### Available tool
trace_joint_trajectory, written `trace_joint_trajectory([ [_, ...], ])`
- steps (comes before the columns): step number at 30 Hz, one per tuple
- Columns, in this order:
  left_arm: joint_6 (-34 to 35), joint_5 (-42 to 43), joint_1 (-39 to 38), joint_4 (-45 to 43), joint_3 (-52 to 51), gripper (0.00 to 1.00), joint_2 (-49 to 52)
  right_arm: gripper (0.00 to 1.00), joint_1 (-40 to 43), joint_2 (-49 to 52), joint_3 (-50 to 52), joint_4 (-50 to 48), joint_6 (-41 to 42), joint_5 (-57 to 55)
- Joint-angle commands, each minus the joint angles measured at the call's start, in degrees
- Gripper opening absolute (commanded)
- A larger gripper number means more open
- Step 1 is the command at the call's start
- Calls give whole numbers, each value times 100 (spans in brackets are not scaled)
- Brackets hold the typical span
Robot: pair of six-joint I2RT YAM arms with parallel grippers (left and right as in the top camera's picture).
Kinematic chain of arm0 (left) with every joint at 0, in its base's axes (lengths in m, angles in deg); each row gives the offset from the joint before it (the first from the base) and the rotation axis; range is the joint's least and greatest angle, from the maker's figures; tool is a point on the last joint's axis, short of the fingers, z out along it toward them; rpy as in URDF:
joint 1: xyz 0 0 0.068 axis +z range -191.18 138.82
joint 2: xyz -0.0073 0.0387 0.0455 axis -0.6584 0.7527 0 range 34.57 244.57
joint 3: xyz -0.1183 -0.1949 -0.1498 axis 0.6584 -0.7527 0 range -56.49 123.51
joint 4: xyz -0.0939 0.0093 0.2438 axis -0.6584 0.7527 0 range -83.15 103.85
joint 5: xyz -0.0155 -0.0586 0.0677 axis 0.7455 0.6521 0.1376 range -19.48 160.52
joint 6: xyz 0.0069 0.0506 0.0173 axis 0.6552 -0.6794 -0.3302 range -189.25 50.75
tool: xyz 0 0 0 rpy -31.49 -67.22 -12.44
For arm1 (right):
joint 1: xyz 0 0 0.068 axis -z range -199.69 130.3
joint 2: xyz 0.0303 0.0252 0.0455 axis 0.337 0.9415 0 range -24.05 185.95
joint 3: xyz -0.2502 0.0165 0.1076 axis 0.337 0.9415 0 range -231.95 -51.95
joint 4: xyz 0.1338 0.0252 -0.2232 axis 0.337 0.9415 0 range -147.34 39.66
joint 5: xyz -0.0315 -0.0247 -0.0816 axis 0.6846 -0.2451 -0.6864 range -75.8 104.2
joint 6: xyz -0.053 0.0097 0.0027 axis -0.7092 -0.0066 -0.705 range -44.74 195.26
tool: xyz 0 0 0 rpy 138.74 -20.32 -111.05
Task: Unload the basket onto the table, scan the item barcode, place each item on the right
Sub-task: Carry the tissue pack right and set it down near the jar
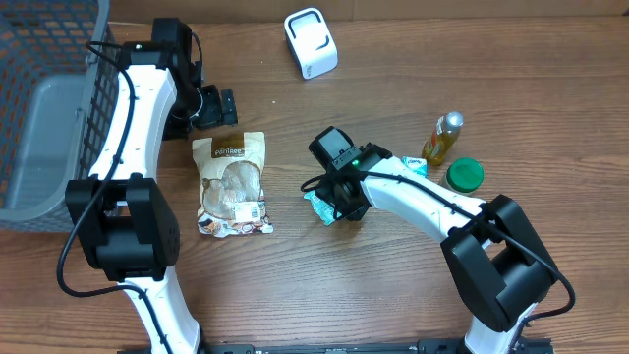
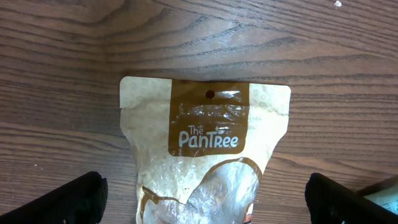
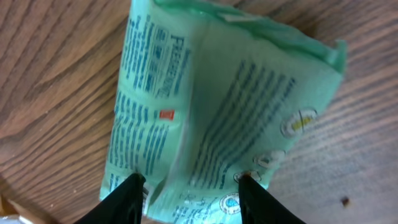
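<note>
A teal packet [image 3: 217, 106] with blue print lies on the wooden table, partly hidden under my right arm in the overhead view [image 1: 317, 206]. My right gripper [image 3: 189, 199] is low over its near end. The jaws stand apart, with one black fingertip [image 3: 132, 190] at each side of the packet and no squeeze on it. A tan and brown PanTree pouch [image 2: 208, 143] lies flat to the left [image 1: 232, 184]. My left gripper [image 2: 205, 208] hovers wide open above its top edge [image 1: 211, 106]. A white boxy device [image 1: 311, 42] stands at the back.
A grey wire basket [image 1: 39, 108] fills the left edge. On the right stand a yellow-green bottle [image 1: 444, 138] and a green round lid [image 1: 464, 175], with a small teal carton [image 1: 414, 164] beside them.
</note>
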Motion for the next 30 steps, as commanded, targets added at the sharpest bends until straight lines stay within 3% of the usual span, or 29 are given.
trace_joint_trajectory([
  [1,-7,42,22,-7,96,100,-146,41,-24,-79,243,-195,74,-328],
  [7,-7,42,22,-4,96,100,-146,23,-20,-79,267,-81,-280,-651],
  [17,-7,42,22,-4,96,100,-146,12,179,-79,264,-83,-1200,-925],
  [21,-7,42,22,-4,96,100,-146,12,468,-81,59,39,-1331,-739],
  [26,-7,42,22,-4,96,100,-146,16,699,-96,-446,273,-2465,673],
  [30,-7,42,22,-4,96,100,-146,19,614,-107,-546,280,-2570,1147],
])
